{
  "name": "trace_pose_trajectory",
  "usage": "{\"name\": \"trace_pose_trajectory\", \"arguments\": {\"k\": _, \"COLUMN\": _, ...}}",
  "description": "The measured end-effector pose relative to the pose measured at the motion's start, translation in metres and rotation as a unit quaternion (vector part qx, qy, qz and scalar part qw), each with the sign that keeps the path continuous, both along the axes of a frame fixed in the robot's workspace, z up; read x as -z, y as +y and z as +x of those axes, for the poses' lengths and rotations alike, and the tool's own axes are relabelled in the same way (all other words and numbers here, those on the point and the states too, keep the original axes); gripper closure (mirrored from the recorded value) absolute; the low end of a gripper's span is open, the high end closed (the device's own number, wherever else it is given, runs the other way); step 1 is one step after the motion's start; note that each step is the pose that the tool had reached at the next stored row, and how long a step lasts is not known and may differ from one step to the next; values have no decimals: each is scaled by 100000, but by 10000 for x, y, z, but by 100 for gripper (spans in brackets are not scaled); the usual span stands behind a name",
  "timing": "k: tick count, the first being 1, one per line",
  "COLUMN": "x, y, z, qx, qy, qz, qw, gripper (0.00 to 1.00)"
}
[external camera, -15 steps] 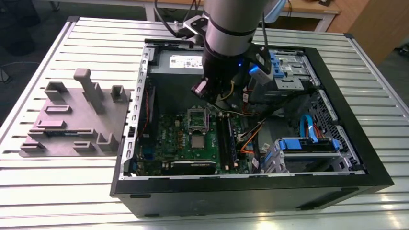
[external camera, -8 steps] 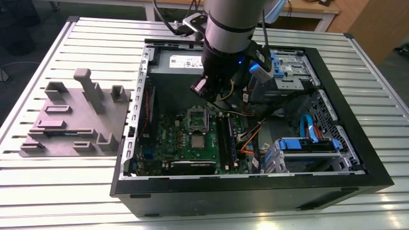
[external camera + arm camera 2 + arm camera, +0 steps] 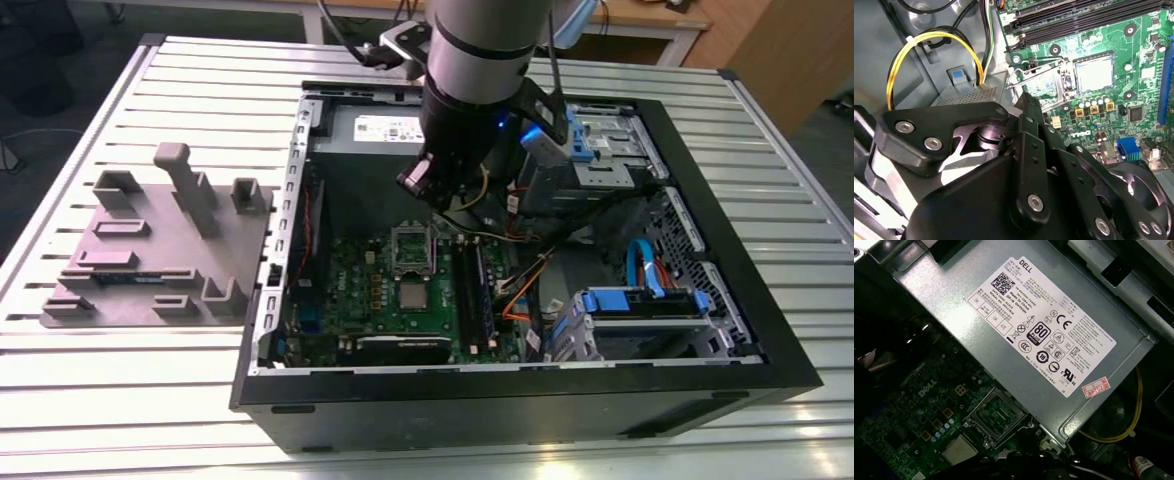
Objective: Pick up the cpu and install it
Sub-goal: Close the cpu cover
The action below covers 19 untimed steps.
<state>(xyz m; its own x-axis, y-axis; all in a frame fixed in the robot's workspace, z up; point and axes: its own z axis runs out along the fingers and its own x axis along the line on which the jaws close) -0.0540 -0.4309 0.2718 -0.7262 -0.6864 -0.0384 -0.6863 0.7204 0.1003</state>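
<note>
The cpu (image 3: 416,297) lies flat on the green board (image 3: 380,300) inside the open computer case (image 3: 534,405). Its shiny metal top faces up, and it sits in a square seat at 6 o'clock of the hinged metal frame (image 3: 411,247) in the exterior view. That frame looks swung open, probably to leave the seat free from above. The chip is square, so it has no real long axis, and its edges run in line with the board's edges. It looks seated and not merely set down, though I can't be sure. The hand (image 3: 424,183) hangs above the board at about 12 o'clock of the frame, clear of the chip and near the grey power box (image 3: 380,128). It is shut, and nothing shows in it. A grey tray (image 3: 147,250) rests on the bench (image 3: 134,410) at 9 o'clock of the case.
</note>
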Motion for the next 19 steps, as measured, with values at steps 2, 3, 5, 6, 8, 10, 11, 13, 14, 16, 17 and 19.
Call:
{"name": "trace_pose_trajectory", "arguments": {"k": 2, "x": -16, "y": 0, "z": -4, "qx": 1, "qy": 1, "qz": -53, "qw": 100000, "gripper": 90}}
{"name": "trace_pose_trajectory", "arguments": {"k": 3, "x": -23, "y": 0, "z": -5, "qx": -1, "qy": 1, "qz": -74, "qw": 100000, "gripper": 90}}
{"name": "trace_pose_trajectory", "arguments": {"k": 5, "x": -38, "y": 0, "z": -9, "qx": 0, "qy": -2, "qz": -120, "qw": 100000, "gripper": 90}}
{"name": "trace_pose_trajectory", "arguments": {"k": 6, "x": -45, "y": 0, "z": -10, "qx": 0, "qy": 0, "qz": -142, "qw": 100000, "gripper": 90}}
{"name": "trace_pose_trajectory", "arguments": {"k": 8, "x": -61, "y": 0, "z": -14, "qx": 1, "qy": 0, "qz": -192, "qw": 100000, "gripper": 90}}
{"name": "trace_pose_trajectory", "arguments": {"k": 10, "x": -75, "y": 0, "z": -17, "qx": 4, "qy": -2, "qz": -235, "qw": 100000, "gripper": 90}}
{"name": "trace_pose_trajectory", "arguments": {"k": 11, "x": -83, "y": 0, "z": -19, "qx": 1, "qy": 0, "qz": -260, "qw": 100000, "gripper": 90}}
{"name": "trace_pose_trajectory", "arguments": {"k": 13, "x": -98, "y": 0, "z": -22, "qx": 1, "qy": 1, "qz": -309, "qw": 100000, "gripper": 90}}
{"name": "trace_pose_trajectory", "arguments": {"k": 14, "x": -106, "y": 0, "z": -24, "qx": -1, "qy": 0, "qz": -333, "qw": 99999, "gripper": 90}}
{"name": "trace_pose_trajectory", "arguments": {"k": 16, "x": -120, "y": 0, "z": -27, "qx": 1, "qy": -2, "qz": -378, "qw": 99999, "gripper": 90}}
{"name": "trace_pose_trajectory", "arguments": {"k": 17, "x": -128, "y": 0, "z": -29, "qx": 0, "qy": -1, "qz": -404, "qw": 99999, "gripper": 90}}
{"name": "trace_pose_trajectory", "arguments": {"k": 19, "x": -143, "y": 0, "z": -32, "qx": 1, "qy": 0, "qz": -452, "qw": 99999, "gripper": 90}}
